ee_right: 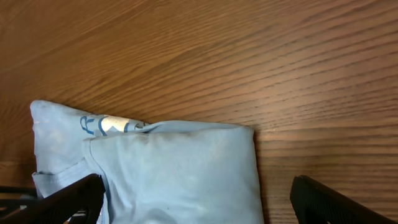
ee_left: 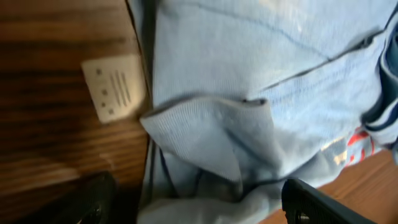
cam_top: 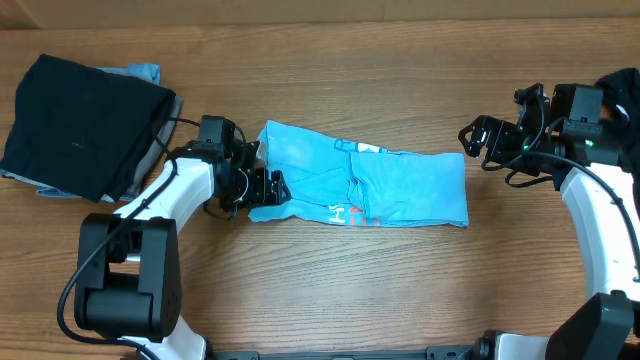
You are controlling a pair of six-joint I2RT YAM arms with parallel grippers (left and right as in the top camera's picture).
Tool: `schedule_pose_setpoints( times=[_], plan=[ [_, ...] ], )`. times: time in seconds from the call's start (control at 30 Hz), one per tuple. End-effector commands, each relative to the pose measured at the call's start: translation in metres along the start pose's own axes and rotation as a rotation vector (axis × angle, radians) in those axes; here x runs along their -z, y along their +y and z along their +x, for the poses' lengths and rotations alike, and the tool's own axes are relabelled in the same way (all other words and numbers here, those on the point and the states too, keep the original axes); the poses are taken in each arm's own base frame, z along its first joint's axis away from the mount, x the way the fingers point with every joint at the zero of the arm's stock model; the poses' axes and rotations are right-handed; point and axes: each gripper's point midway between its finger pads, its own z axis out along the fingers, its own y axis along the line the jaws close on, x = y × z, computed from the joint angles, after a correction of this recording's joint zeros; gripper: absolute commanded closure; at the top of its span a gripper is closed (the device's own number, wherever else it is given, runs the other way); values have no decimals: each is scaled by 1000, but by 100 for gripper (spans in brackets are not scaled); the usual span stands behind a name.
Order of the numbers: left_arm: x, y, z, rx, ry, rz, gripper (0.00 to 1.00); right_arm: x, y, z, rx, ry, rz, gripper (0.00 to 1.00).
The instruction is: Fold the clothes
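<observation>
While the stack of black and grey garments [cam_top: 85, 125] sits at the far left of the counter [cam_top: 330, 300], looking finished and parked out of the working area, the action is just beside it. The left pincer [cam_top: 263, 189] is down at the left end of the light blue T-shirt [cam_top: 400, 185], right at the lower corner. From its wrist camera the two fingers [ee_left: 311, 205] stand wide apart, with a bunched fold of the shirt's edge lying between them, so it straddles the cloth with nothing clamped. That placement makes sense: my read is that it's lined up to pinch this end and carry it over. A small white tag [ee_left: 115, 87] lies just beside the hem.

Moving along, the shirt lies across the middle of the counter as a long band, sides folded in, red-and-white lettering peeking out along the near edge. I'd call it about halfway, with the end-over-end fold left to do.

Over on the right, the right pincer [cam_top: 478, 143] hovers just off the shirt's far upper corner, clear of the fabric, fingers spread and holding nothing. Its camera looks down on the squared-off right end, and it seems poised to steady or lift that end. Behind it, dark cloth [cam_top: 622, 95] waits at the counter's right edge, likely next in line.
</observation>
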Motion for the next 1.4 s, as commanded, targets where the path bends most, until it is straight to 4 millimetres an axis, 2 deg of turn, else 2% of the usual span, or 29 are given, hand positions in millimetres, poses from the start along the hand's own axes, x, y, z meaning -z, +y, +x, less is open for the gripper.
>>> schedule_pose_setpoints(
  times=[0.0,0.2,0.3,0.43,0.5,0.57,0.67,0.73,0.87,0.97,1.13,1.37],
  plan=[
    [-5,18,4,40,-4,-85,11,8,3,-9,8,-32,0,0],
    [-6,23,5,42,-6,-113,11,8,3,-9,8,-31,0,0],
    [-10,27,13,47,5,-114,11,8,3,-9,8,-31,0,0],
    [-14,28,16,42,0,-109,5,8,3,-9,8,-32,0,0],
    [-14,23,9,16,-22,-74,3,8,3,-9,8,-32,0,0],
    [-10,8,0,-15,-43,17,2,8,3,-9,8,-32,0,0],
    [4,-12,-13,-67,-60,151,2,8,3,-9,8,-32,0,0],
    [7,-13,-11,-77,-42,153,2,8,3,-9,8,-31,0,0],
    [6,-6,10,-118,37,118,2,8,3,-9,8,-32,0,0],
    [6,2,17,-131,63,73,2,8,3,-9,8,-31,0,0],
    [5,13,16,-134,62,9,2,8,3,-9,8,-32,0,0],
    [2,15,8,-150,21,4,2,8,3,-9,8,-32,0,0]
  ],
)
